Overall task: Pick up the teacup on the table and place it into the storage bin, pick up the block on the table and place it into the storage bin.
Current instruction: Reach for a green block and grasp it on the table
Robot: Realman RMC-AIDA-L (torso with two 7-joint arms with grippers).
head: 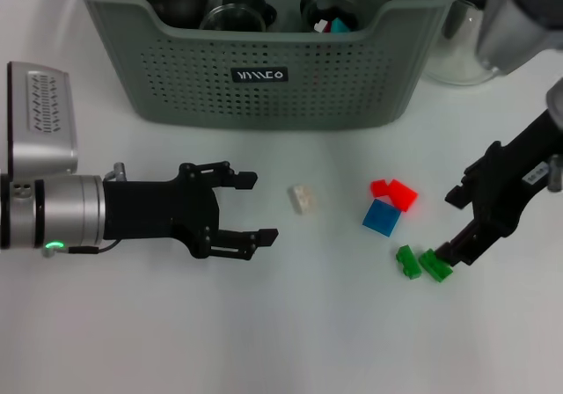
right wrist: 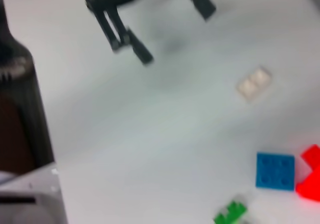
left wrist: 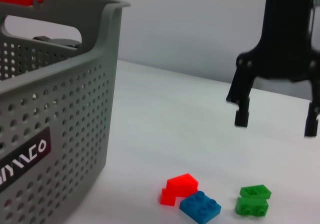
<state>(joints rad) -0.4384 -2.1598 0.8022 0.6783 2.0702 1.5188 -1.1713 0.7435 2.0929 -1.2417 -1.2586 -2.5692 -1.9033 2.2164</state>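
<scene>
Head view: block step in hand — right gripper (head: 459, 238) spread over green block (head: 435, 265), apparently holding nothing; next, close and carry to storage bin (head: 264, 82). Left gripper (head: 259, 207) open, empty, before the bin. White table (head: 264, 332); teacup possibly binned.

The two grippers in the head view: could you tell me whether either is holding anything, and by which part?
Nothing is held. The left gripper hovers open beside the white block. The right gripper is open above the green blocks, not closed on either.
</scene>
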